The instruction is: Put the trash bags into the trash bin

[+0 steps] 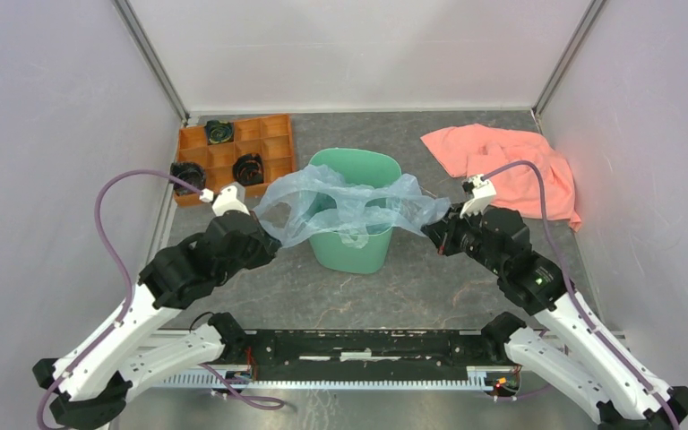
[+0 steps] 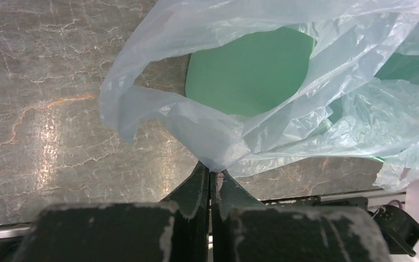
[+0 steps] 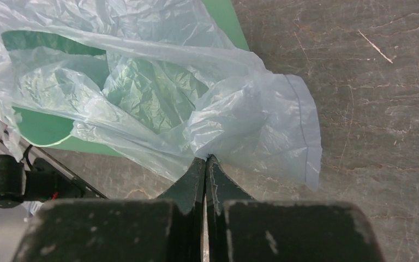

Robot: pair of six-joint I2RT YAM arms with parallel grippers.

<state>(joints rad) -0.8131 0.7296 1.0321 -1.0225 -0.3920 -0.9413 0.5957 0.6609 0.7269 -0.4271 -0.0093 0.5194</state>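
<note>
one bag (image 1: 349, 202), one bin (image 1: 351, 253), two grippers on the job. the thin pale bag is stretched side to side over the green bin's mouth, its long axis running from one gripper to the other. the left gripper (image 2: 211, 177) is pinched tight on the bag's left end and the right gripper (image 3: 206, 164) on its right end, each just beside the bin and about equally near. the middle seems to sag inside, though that's hard to tell
</note>
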